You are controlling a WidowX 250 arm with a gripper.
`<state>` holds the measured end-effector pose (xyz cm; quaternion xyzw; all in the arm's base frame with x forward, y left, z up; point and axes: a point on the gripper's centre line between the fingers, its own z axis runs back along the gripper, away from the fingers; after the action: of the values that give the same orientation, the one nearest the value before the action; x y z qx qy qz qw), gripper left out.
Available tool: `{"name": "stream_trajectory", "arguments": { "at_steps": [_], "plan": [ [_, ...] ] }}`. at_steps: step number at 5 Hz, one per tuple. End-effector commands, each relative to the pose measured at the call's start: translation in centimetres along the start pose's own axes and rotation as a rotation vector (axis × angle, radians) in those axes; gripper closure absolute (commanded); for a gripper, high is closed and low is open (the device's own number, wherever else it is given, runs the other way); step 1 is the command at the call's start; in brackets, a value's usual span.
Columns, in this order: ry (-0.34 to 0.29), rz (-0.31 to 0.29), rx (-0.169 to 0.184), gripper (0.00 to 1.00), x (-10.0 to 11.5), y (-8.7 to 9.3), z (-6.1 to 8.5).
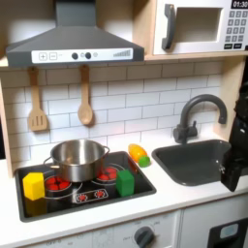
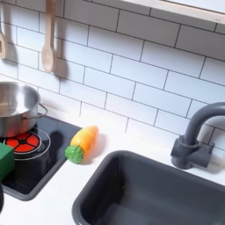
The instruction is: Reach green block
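The green block (image 1: 126, 181) stands on the front right corner of the black stovetop (image 1: 92, 196) in the first exterior view, next to a red burner. In the second exterior view a slice of the green block (image 2: 4, 162) shows at the left edge. My gripper (image 1: 233, 177) hangs at the first exterior view's right edge, over the right side of the sink (image 1: 194, 162), far to the right of the block. It is a dark shape partly cut off by the frame, and its jaws cannot be made out.
A steel pot (image 1: 77, 158) sits on the back burner, a yellow block (image 1: 34, 185) at the stove's front left. A carrot toy (image 2: 82, 143) lies between stove and sink. A grey faucet (image 1: 197, 118) rises behind the sink. Wooden utensils (image 1: 85, 97) hang on the tiles.
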<state>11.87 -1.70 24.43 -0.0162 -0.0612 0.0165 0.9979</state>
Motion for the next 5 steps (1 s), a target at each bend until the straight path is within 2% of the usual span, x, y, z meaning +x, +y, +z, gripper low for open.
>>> {"name": "stream_trajectory", "arguments": {
  "at_steps": [1,2,3,4,5],
  "plan": [
    [0.0,0.0,0.0,0.0,0.0,0.0,0.0],
    [-0.02,0.012,-0.001,0.0,0.9,-0.5,0.1],
    [-0.023,0.017,0.0,0.0,2.0,-0.5,-0.3],
    [-0.033,0.015,0.017,0.0,3.5,0.1,-0.6],
    [-0.051,0.003,0.017,0.0,5.3,1.2,-0.6]
  ]
}}
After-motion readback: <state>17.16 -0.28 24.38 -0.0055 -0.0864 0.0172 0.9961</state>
